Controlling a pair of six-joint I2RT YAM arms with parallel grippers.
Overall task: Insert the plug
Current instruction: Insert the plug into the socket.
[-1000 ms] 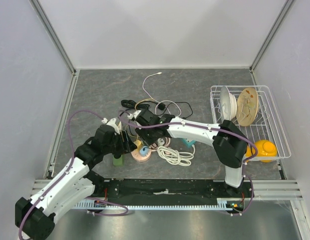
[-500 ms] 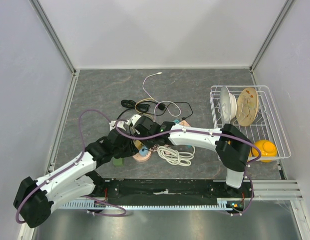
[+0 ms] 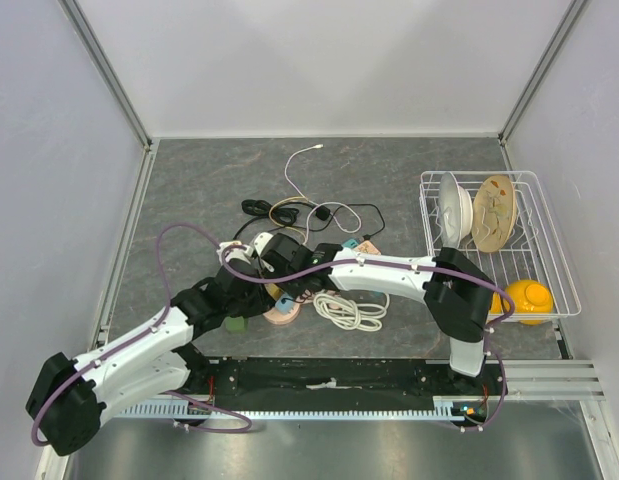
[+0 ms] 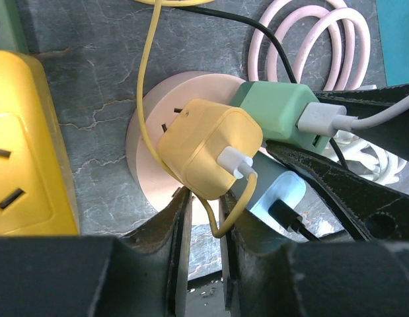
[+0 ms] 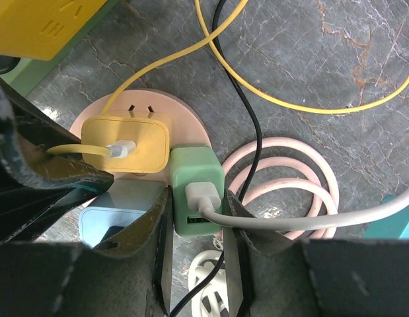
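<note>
A round pink socket (image 4: 148,142) lies on the table, also seen in the right wrist view (image 5: 191,129) and the top view (image 3: 282,314). A yellow plug (image 4: 207,148) with a yellow cable sits tilted on it, two socket slots bare beside it. My left gripper (image 4: 204,208) is nearly closed on the yellow plug's lower corner, with the cable looping between its fingers. A green plug (image 5: 196,191) with a grey cable stands beside the yellow plug (image 5: 128,145). My right gripper (image 5: 196,228) is shut on the green plug's sides. A light blue charger (image 5: 118,211) lies against both.
A yellow power strip (image 4: 26,152) and a green block (image 3: 234,322) lie left of the socket. Pink coiled cable (image 5: 290,185), white coiled cable (image 3: 354,312) and black cables (image 3: 289,212) crowd the middle. A wire dish rack (image 3: 554,250) with plates and a yellow bowl (image 3: 529,300) stands right.
My left arm has lowered a little and its gripper has nearly closed over the pink socket. My right gripper has stayed in almost the same place over the socket.
</note>
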